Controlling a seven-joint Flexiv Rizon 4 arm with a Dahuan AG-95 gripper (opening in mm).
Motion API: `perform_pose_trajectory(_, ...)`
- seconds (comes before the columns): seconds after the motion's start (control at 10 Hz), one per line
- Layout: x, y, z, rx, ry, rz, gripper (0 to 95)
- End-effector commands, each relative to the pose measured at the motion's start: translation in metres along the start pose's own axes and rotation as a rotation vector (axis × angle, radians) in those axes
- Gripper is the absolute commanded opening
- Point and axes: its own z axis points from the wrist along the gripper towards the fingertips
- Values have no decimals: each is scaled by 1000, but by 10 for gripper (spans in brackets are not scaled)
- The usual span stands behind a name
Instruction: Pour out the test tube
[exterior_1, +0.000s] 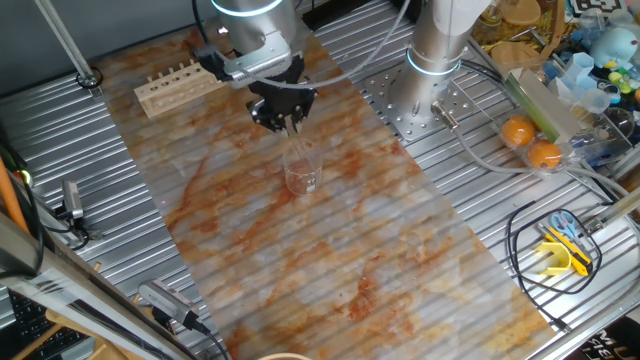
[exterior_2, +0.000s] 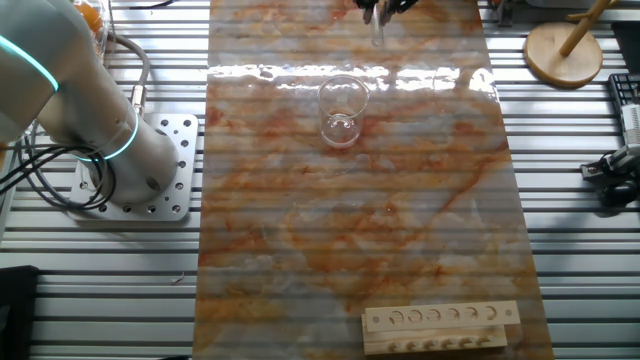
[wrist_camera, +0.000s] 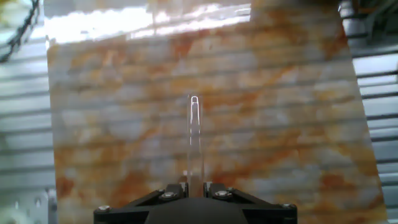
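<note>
Glass, thin and nearly see-through, the tube (wrist_camera: 194, 140) stands out straight from the gripper (wrist_camera: 194, 186) in the hand view, its base pinched between the two black fingers (wrist_camera: 166, 194), which are clenched on it. Its rounded far end shows against the orange-marbled mat (wrist_camera: 280, 124).

From one fixed view the gripper (exterior_1: 290, 118) hangs above the mat (exterior_1: 330, 250) with the tube (exterior_1: 296, 140) pointing down from the fingers toward the beaker (exterior_1: 302, 170). The beaker stands upright on the mat just below the gripper; the tube tip is above its rim, not inside it. The rack (exterior_1: 180, 84), pale wood with a row of holes, lies on the mat well apart from the beaker, behind and to the left of the gripper. The arm's base (exterior_1: 435, 60) is bolted to the ribbed metal table (exterior_1: 470, 170) to the right of the beaker, and two oranges (exterior_1: 531, 143) lie further right.

In the other fixed view the beaker (exterior_2: 341, 110) sits upright near the top of the mat (exterior_2: 350, 220), with the gripper (exterior_2: 378, 8) just past it at the picture's upper edge and a short length of tube (exterior_2: 377, 33) below the fingers. The rack (exterior_2: 441, 327) lies at the opposite end of the mat, well apart from the beaker.
</note>
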Motion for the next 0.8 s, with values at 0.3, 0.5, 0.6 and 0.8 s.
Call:
perform_pose_trajectory(0.3, 33, 2, -12, 5, 159, -30, 0)
perform_pose_trajectory(0.5, 51, 3, -13, 16, 227, -34, 0)
perform_pose_trajectory(0.6, 55, 2, -12, 22, 236, -40, 0)
perform_pose_trajectory(0.8, 80, -7, -6, 33, 262, -91, 0)
